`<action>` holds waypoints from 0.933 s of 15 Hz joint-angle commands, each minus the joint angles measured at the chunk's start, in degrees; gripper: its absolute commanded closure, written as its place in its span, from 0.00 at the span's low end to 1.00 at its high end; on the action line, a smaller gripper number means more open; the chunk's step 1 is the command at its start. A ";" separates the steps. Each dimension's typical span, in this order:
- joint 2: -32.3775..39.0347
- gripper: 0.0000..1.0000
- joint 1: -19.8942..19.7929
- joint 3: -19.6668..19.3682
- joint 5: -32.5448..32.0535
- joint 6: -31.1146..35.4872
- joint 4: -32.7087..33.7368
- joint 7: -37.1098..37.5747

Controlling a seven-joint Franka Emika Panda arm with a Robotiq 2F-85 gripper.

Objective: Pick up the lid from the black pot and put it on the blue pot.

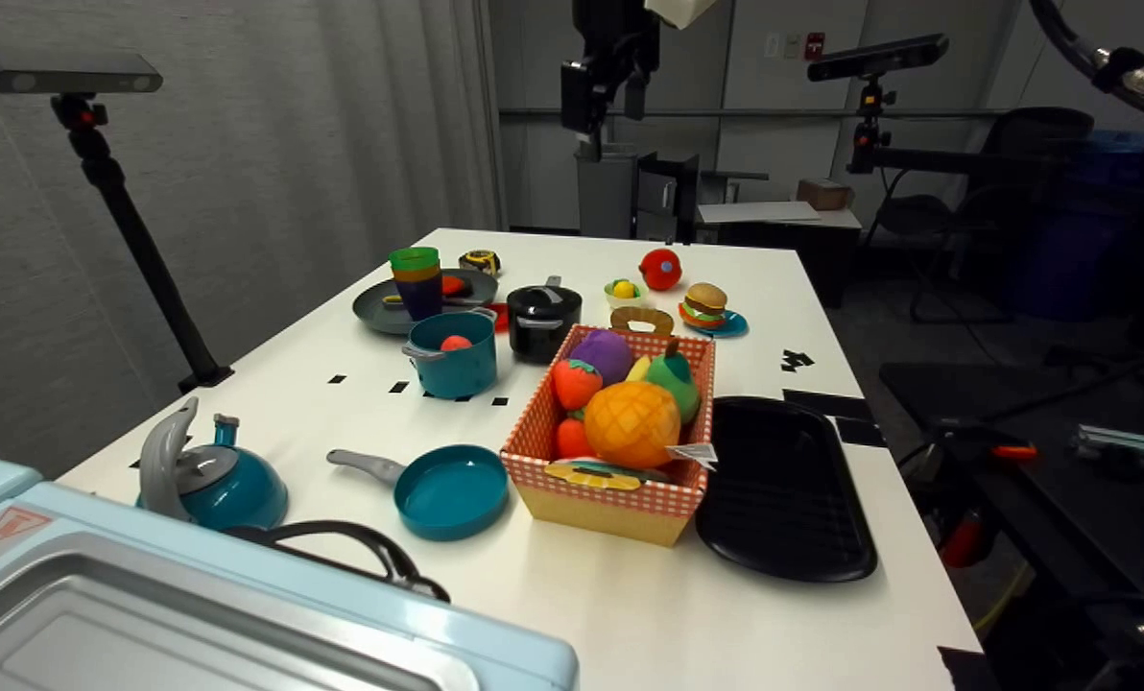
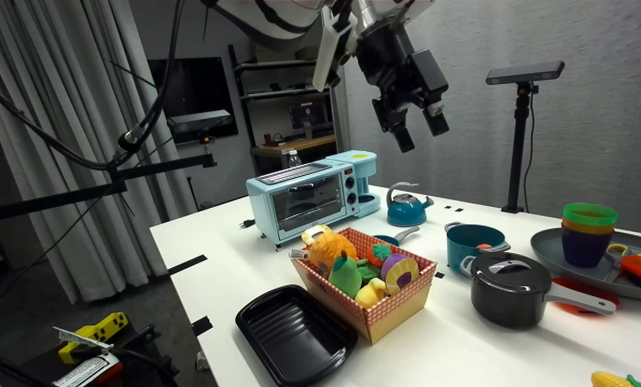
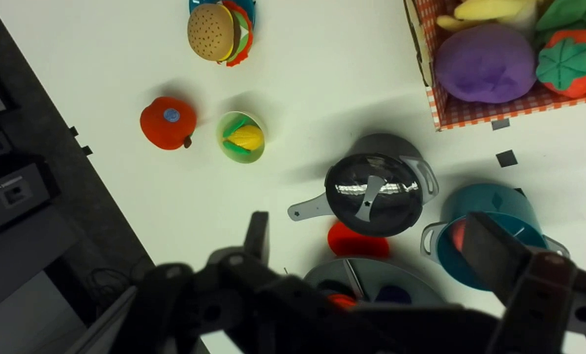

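Lid (image 3: 385, 201): round, glossy, near-black, grey-handled, a bright reflected streak across it; seated on the black pot (image 2: 506, 307). Blue pot (image 1: 464, 370) stands just beside, a reddish item (image 1: 456, 343) inside. Pincer (image 2: 421, 132) hangs well above the surface (image 2: 226, 274), its two fingers standing apart.

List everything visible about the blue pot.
The blue pot is round, teal and smooth, metal or plastic unclear, with two grey loop handles and a darker diamond mark on its wall. It stands upright and lidless on the white table, beside the black pot but apart from it. A reddish item lies inside. The hand does not touch it.
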 commanded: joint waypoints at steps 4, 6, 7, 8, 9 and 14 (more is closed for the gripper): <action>0.63 0.00 0.73 -0.85 0.23 -0.11 1.02 -0.02; 2.10 0.00 0.32 -0.59 2.70 0.01 1.90 -1.34; 3.54 0.00 0.18 -0.69 3.68 -0.36 3.04 -1.09; 4.62 0.00 0.13 -0.88 4.18 0.08 3.78 -0.48; 6.23 0.00 0.00 -1.12 4.92 0.17 5.05 -0.19; 15.23 0.00 -0.68 -2.80 9.20 0.02 13.17 -0.66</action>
